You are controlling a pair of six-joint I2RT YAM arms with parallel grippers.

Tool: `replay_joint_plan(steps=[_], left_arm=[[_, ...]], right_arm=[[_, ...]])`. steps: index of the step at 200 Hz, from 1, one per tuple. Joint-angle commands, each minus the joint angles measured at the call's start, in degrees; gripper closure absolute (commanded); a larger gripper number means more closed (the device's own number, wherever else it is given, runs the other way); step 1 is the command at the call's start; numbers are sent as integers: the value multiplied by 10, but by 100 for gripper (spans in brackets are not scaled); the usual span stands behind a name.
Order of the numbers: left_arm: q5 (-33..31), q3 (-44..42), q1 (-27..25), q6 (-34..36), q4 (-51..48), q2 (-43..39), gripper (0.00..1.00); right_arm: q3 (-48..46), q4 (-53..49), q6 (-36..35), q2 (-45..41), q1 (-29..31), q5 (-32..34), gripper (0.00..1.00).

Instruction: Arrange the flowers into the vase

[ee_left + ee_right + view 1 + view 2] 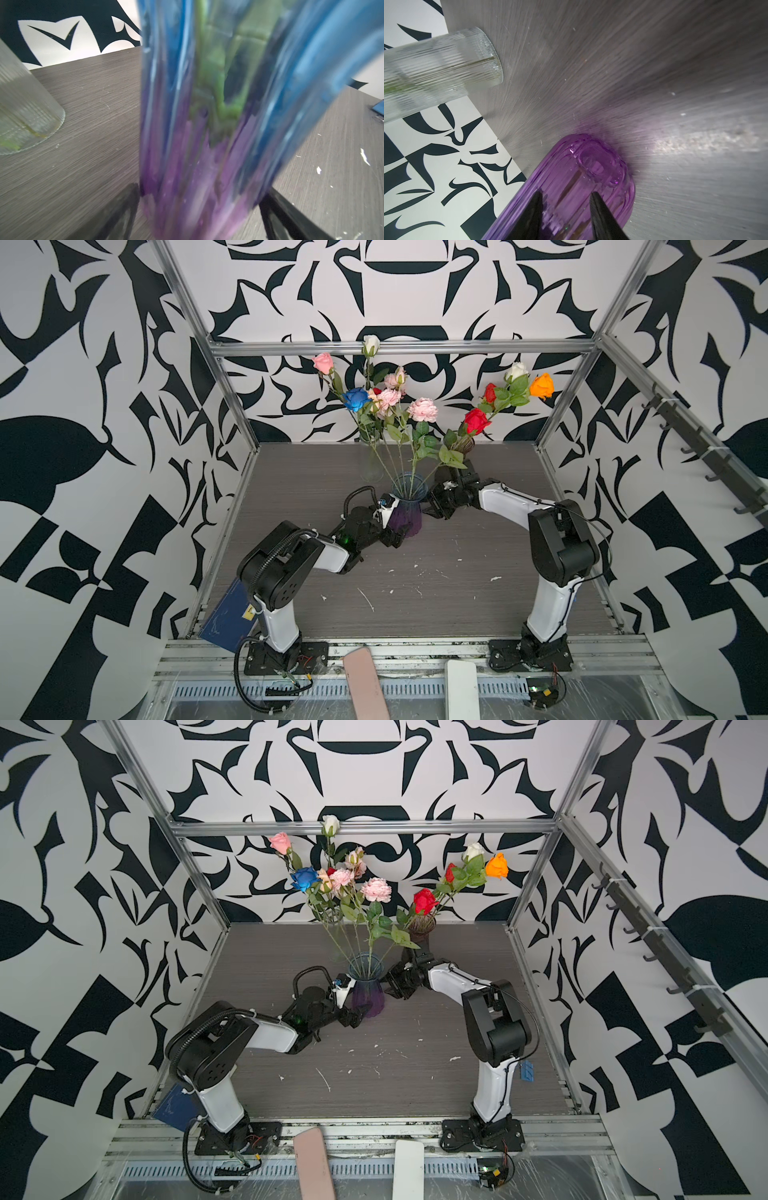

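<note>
The vase, blue glass above and purple below, stands mid-table. Some of the flowers stand in it, among them pink ruffled blooms on long green stems. In the left wrist view the vase fills the middle. My left gripper is open, its fingers wide on either side of the purple foot and close to the glass. My right gripper is open at the right side of the vase, its tips in front of the purple glass. Nothing is between them.
A clear ribbed vase behind and to the left holds pink and white roses. A dark vase at the back right holds red, white and orange roses. White flecks dot the table. A blue board leans at the front left.
</note>
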Motion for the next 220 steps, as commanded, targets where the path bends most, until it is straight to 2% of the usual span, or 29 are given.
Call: replay_joint_plan(steps=[1,70,97,149,170,202,220], left_arm=[[-2,0,3,-5,19,-5,7],[6,-1,3,-5,21,-5,7],[1,-10,4,-5,21,-14,4],[-12,-36,3,-4,23,-47,1],[-26,-50,4,-3,20,-68,0],[-56,-84,3,1,1,-123,1],[-77,-108,4,3,-26,-172,1]], right_arm=[[-15,-41,-11,-36,12,-19,59],[-46,-42,-7,-64,12,-4,59],[-54,-52,-7,-80,6,16,58],[-71,-89,-38,-133,-62,40,57],[-78,-124,-90,-166,-104,68,57],[-66,-223,-233,-220,-135,200,54],[-82,-244,-278,-253,-135,264,53]])
